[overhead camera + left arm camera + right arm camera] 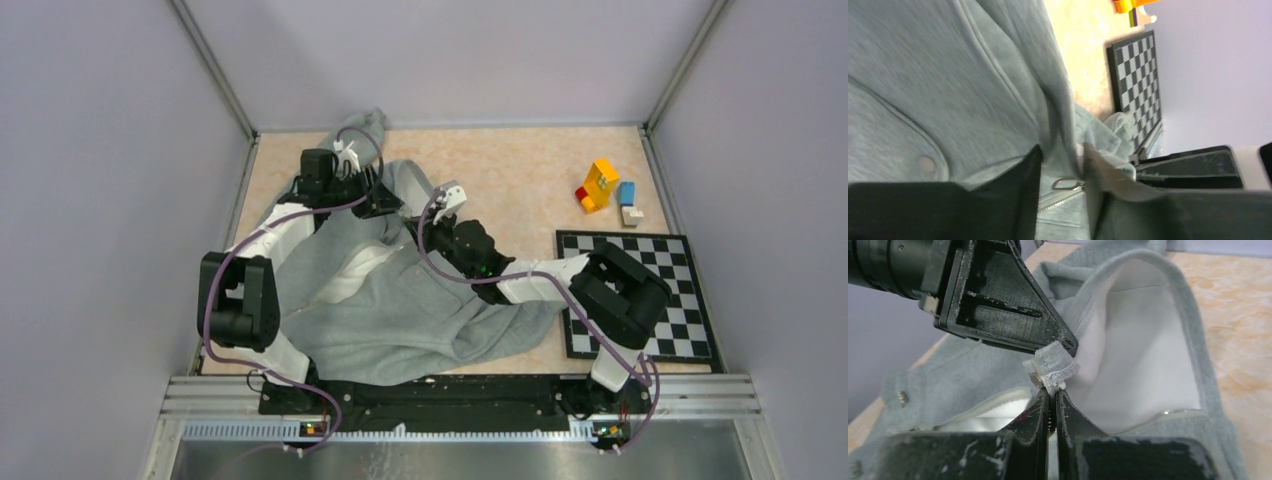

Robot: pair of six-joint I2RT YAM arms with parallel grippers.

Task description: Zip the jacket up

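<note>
- Right gripper [1053,391] is clenching: jaws are sitting almost together, only a sliver of gap between them, pinching the bottom end of a small frayed fabric tab [1053,365] at the jacket's front edge.
- A small pale metal-looking piece is sitting at the left side of that tab, just above the right fingertips; I cannot tell what part it is.
- Left gripper [1063,155] is reaching in from the other side. In the right wrist view one of its fingers [1013,305] is touching the top of the same tab with its tip.
- In the left wrist view its jaws are standing visibly apart, with a fold of grey fleece running down between them and more fabric draping over one finger. Cannot tell if it is actually clamping that fold or just straddling it.
- Zipper pull [1066,184], a thin metal loop, is lying flat between the left fingers, with zipper teeth [1060,202] just below it.
- Jacket [400,310] is lying rumpled on the table [520,170], left of centre, spreading from the arm bases up toward the far edge, both grippers meeting over its upper middle.
- White lining [1133,365] is showing where the front is folding open.
- Checkerboard [640,295] is lying to the right under the right arm's elbow; toy blocks [603,187] are sitting beyond it, well apart from the jacket.
</note>
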